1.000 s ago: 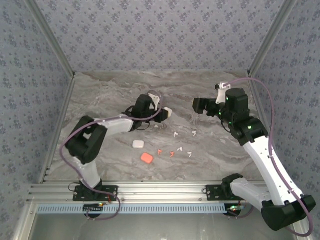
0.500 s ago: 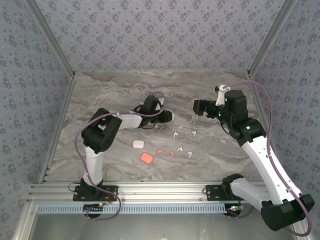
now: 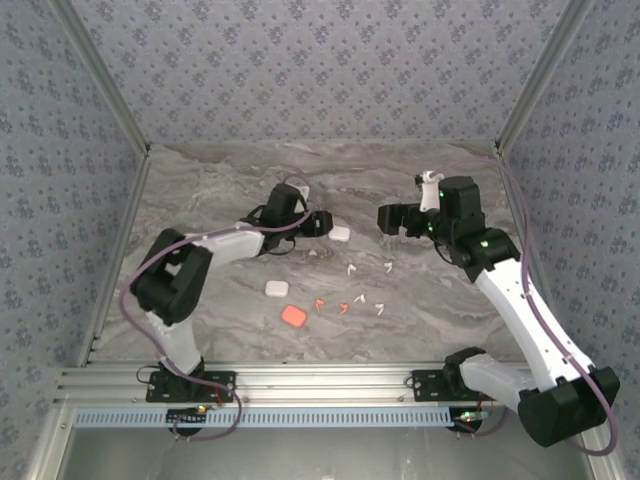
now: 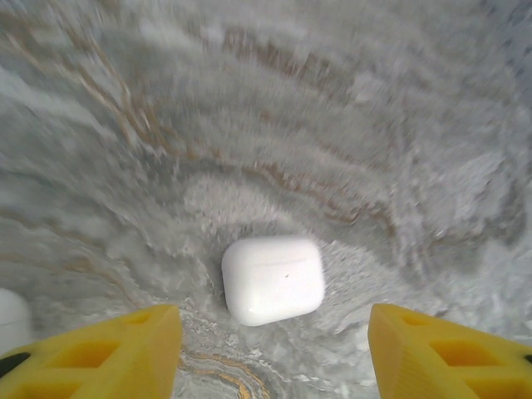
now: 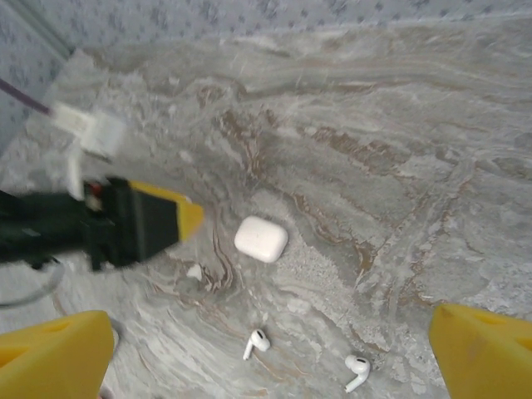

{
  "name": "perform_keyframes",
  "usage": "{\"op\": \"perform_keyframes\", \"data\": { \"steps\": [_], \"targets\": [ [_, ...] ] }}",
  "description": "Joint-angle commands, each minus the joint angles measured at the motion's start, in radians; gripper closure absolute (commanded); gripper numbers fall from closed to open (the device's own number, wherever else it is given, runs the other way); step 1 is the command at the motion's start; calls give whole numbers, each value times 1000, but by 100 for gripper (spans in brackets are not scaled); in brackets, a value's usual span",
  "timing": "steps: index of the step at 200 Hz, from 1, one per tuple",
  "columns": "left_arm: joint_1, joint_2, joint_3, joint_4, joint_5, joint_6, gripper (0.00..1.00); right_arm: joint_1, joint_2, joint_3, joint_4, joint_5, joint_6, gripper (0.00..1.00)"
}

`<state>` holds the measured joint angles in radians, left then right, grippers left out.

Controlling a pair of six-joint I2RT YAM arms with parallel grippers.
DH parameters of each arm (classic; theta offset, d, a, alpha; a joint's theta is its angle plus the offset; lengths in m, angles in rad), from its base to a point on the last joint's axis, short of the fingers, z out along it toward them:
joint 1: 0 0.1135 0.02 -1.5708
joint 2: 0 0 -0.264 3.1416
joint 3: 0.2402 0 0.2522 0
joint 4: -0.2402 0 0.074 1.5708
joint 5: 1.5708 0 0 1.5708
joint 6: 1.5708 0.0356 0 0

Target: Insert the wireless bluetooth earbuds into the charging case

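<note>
A closed white charging case [image 4: 273, 279] lies flat on the marble table [image 4: 349, 125], just ahead of my left gripper [image 4: 274, 357], whose yellow fingers [image 4: 91, 353] stand apart and clear of it. From above, that case [image 3: 339, 233] sits right of the left gripper [image 3: 320, 224]. My right gripper [image 3: 386, 218] hovers open to the case's right. In the right wrist view the case [image 5: 261, 238] lies beside the left arm's yellow fingertip [image 5: 166, 218], with two white earbuds [image 5: 256, 342] [image 5: 357, 371] nearer. Several white earbuds [image 3: 351, 268] and two orange-red ones [image 3: 320, 303] are scattered mid-table.
A second white case [image 3: 276, 288] and an orange case [image 3: 293, 316] lie nearer the front, left of the earbuds. A small white bit [image 5: 194, 272] rests by the left fingertip. Patterned walls and metal posts [image 3: 530, 90] fence the table.
My left gripper has opened and let go of the white case, which now lies on the table, and has drawn back a little to the left. The right gripper has shifted slightly left.
</note>
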<state>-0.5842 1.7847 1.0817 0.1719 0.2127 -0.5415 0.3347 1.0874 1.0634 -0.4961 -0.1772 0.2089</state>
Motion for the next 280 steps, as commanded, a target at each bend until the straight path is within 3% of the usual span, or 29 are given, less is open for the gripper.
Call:
{"op": "perform_keyframes", "data": {
  "steps": [1, 37, 71, 153, 214, 280],
  "targets": [
    [40, -135, -51, -16, -50, 37, 37, 46, 74, 35, 18, -66, -171, 0],
    [114, -343, -180, -17, -93, 34, 31, 152, 298, 119, 20, -94, -422, 0],
    [190, -531, -298, -72, -140, 21, 24, 262, 584, 348, -77, -43, -585, 0],
    [317, -875, -468, -259, -216, 10, 11, 337, 1096, 785, -199, 5, -701, 0],
    [348, -953, -509, -315, -236, -2, 7, 372, 1315, 1013, -277, 38, -707, 1],
    [354, -948, -505, -314, -235, -4, 6, 383, 1396, 1083, -313, 80, -710, 17]
  ]
}}
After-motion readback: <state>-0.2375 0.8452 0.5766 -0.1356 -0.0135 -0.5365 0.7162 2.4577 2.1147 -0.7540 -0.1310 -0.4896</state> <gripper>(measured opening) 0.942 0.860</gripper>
